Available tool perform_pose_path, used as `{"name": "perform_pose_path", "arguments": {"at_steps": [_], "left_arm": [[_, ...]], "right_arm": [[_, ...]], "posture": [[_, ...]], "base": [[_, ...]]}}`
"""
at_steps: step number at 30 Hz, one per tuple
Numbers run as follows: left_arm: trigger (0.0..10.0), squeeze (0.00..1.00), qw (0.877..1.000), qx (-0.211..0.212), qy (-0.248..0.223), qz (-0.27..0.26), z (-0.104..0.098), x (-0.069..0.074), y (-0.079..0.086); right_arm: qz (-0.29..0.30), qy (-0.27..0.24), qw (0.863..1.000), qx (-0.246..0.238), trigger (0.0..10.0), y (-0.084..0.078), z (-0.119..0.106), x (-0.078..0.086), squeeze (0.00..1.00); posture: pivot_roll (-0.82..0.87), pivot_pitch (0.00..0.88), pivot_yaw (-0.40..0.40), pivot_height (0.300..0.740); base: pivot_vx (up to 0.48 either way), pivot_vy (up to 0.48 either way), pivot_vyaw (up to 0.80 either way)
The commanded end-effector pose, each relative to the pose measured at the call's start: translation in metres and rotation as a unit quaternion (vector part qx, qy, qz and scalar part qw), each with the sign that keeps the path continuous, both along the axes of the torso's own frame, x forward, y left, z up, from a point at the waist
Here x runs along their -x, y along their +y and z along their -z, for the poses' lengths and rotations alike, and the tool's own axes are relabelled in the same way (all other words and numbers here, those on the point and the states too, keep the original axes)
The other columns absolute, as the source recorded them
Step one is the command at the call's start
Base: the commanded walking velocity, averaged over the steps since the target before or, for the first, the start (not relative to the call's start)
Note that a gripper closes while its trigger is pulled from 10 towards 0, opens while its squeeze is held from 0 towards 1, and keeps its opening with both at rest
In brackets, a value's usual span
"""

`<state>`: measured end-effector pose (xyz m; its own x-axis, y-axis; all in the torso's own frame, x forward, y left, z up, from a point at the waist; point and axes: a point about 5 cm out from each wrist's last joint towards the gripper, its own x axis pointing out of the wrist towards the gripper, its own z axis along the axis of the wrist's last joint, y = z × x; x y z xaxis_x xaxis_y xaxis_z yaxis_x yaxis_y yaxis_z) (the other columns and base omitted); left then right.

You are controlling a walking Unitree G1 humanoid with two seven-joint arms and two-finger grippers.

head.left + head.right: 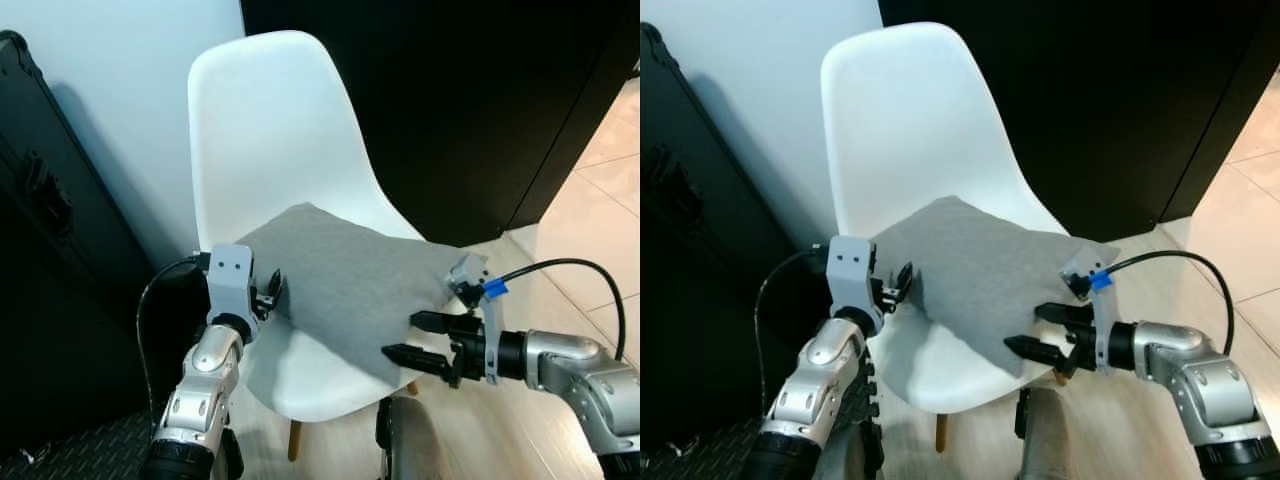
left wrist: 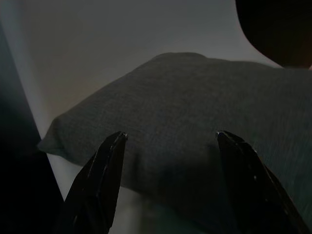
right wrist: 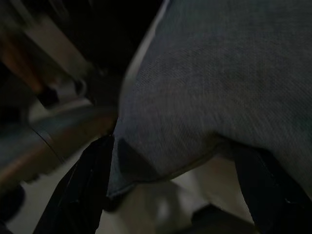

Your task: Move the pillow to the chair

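Nearest us, our right gripper (image 1: 412, 337) sat at the front right edge of the pillow (image 1: 350, 285), jaws apart, nothing between them. The right wrist view had the pillow's corner seam just ahead of the fingers (image 3: 83, 190), apart from them. Our left gripper (image 1: 268, 294) was at the pillow's left edge, jaws also spread, just beside the fabric and not clamping it. We judged the two-sided stance was there to carry a soft wide load evenly. The pillow lay flat on the seat of the white chair (image 1: 270, 130), its right corner overhanging the rim a bit. Task looked essentially done. Behind: pale wall (image 1: 130, 60), dark panel (image 1: 460, 90).
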<state>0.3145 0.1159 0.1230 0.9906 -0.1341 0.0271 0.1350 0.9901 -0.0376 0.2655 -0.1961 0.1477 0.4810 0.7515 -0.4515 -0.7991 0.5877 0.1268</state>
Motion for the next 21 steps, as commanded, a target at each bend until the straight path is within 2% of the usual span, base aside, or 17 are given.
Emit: {"name": "perform_pose_path", "arguments": {"at_steps": [1, 6, 9, 11, 14, 17, 19, 20, 21], "left_arm": [[10.0, 0.00, 1.000, -0.004, 0.008, -0.003, 0.004, 0.000, 0.003], [10.0, 0.00, 1.000, -0.005, 0.007, -0.005, 0.003, 0.000, 0.005], [10.0, 0.00, 1.000, -0.005, 0.007, -0.007, 0.003, 0.000, 0.006], [10.0, 0.00, 1.000, -0.005, 0.007, -0.007, 0.003, 0.001, 0.006], [10.0, 0.00, 1.000, -0.005, 0.008, -0.006, 0.004, 0.000, 0.005], [10.0, 0.00, 1.000, -0.003, 0.006, -0.003, 0.003, -0.001, 0.002], [10.0, 0.00, 1.000, -0.002, 0.006, -0.004, 0.003, -0.001, 0.002], [10.0, 0.00, 1.000, -0.001, 0.005, -0.005, 0.002, -0.001, 0.002], [10.0, 0.00, 1.000, -0.001, 0.005, -0.005, 0.002, -0.001, 0.002]], "right_arm": [[0.024, 0.005, 0.999, 0.036, 10.0, 0.000, 0.012, -0.004, 0.00], [0.063, 0.032, 0.996, 0.051, 10.0, -0.007, 0.021, -0.004, 0.00], [0.099, 0.027, 0.993, 0.050, 10.0, -0.020, 0.015, -0.009, 0.00], [0.102, 0.023, 0.993, 0.050, 10.0, -0.022, 0.012, -0.009, 0.00], [0.119, -0.006, 0.991, 0.060, 10.0, -0.022, 0.010, -0.018, 0.00], [0.099, 0.008, 0.993, 0.057, 10.0, -0.011, 0.016, -0.014, 0.00], [0.096, 0.012, 0.993, 0.060, 10.0, -0.012, 0.016, -0.012, 0.00], [0.103, 0.024, 0.989, 0.103, 10.0, -0.030, 0.011, -0.007, 0.00], [0.103, 0.024, 0.989, 0.103, 10.0, -0.030, 0.011, -0.007, 0.00]], "posture": [[-0.06, 0.131, 0.037, 0.560], [-0.06, 0.134, 0.040, 0.560], [-0.06, 0.135, 0.039, 0.560], [-0.06, 0.135, 0.039, 0.560], [-0.07, 0.134, 0.041, 0.560], [-0.07, 0.132, 0.039, 0.560], [-0.06, 0.133, 0.039, 0.560], [-0.06, 0.132, 0.037, 0.560], [-0.06, 0.132, 0.037, 0.560]], "base": [[0.000, 0.000, 0.00], [0.000, 0.000, 0.00], [0.000, 0.000, 0.00], [0.000, 0.000, 0.00], [0.000, 0.000, 0.00], [0.000, 0.000, 0.00], [0.000, 0.000, 0.00], [0.000, 0.000, 0.00], [0.000, 0.000, 0.00]]}}
